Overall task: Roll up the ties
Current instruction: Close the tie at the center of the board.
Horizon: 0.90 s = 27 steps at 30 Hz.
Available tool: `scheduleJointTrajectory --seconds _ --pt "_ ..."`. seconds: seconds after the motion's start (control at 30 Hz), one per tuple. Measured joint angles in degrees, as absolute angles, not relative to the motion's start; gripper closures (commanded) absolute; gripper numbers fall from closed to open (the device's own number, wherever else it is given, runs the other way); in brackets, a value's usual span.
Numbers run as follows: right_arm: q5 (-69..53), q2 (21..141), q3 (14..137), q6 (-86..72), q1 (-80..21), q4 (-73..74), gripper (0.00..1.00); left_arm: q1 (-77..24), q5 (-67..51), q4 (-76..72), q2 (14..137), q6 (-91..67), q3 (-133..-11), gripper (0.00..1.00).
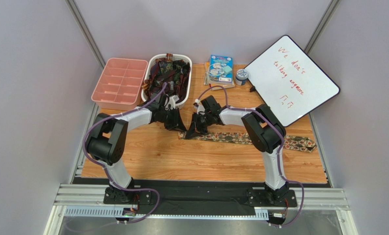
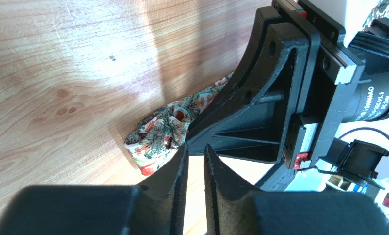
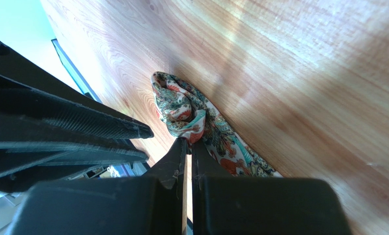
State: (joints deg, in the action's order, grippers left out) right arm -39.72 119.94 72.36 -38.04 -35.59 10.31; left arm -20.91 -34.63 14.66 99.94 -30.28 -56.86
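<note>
Bunching at one end, the paisley tie (image 3: 181,107) is pinched there by the right pincer (image 3: 187,143); the left pincer (image 2: 195,148) is held slightly spread alongside.

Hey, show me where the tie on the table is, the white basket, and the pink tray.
tie on the table (image 1: 233,137), top external view, on its flat middle stretch.
white basket (image 1: 189,78), top external view, on its right rim.
pink tray (image 1: 119,83), top external view, on its bare middle.
</note>
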Motion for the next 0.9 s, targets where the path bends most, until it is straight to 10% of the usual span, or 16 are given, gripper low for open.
scheduleJointTrajectory --seconds 0.9 --pt "-39.7 116.2 71.7 -38.8 -35.4 10.9 0.64 -20.5 -32.2 16.1 103.1 -26.3 -56.8 0.91"
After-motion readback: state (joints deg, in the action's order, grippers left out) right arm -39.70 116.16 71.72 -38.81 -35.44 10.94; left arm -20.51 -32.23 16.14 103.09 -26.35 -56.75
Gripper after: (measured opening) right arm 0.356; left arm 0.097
